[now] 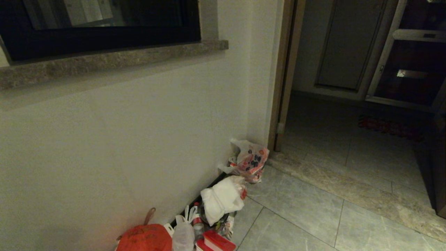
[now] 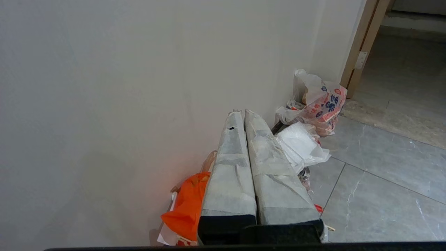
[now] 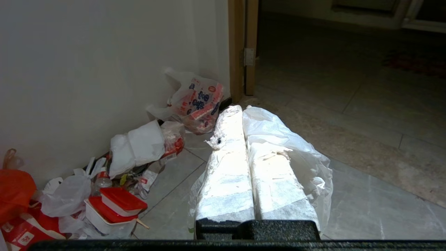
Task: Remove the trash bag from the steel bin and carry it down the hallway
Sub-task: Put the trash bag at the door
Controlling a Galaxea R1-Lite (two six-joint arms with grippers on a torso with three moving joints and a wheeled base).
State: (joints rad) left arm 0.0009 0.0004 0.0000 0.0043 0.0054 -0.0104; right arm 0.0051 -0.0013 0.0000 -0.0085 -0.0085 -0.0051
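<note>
Hallway (image 1: pixel 341 195), grey stone-look tiles running past a pale wall (image 1: pixel 122 139) toward a brown wooden door frame (image 1: pixel 284 80) and a dim room beyond. No steel bin is appearing in any view, so by this evidence the removal stage is judged done and the carrying stage is under way; how much of the passage is left cannot be told.

Along the foot of the wall a row of rubbish is lying: an orange bag (image 1: pixel 144 238) nearest the robot, a white bag (image 1: pixel 223 198) next, then a white bag with red and blue print (image 1: pixel 251 160) by the door frame, with red-lidded food boxes (image 3: pixel 116 205) beside the orange one.

The trash bag (image 3: pixel 306 164), thin and translucent whitish, is showing only in the right wrist view, where it is draping over the padded fingers of the right hand (image 3: pixel 240 111). That hand is closing its fingers tip to tip, apparently pinching the film, with loose folds trailing down both sides. The bag's long axis is lying along the fingers, pointing forward toward the doorway; its mouth and its bottom cannot be told apart.

The left hand (image 2: pixel 240 113) is sitting fully closed and empty, aimed at the wall corner.

Neither hand is entering the head view.
</note>
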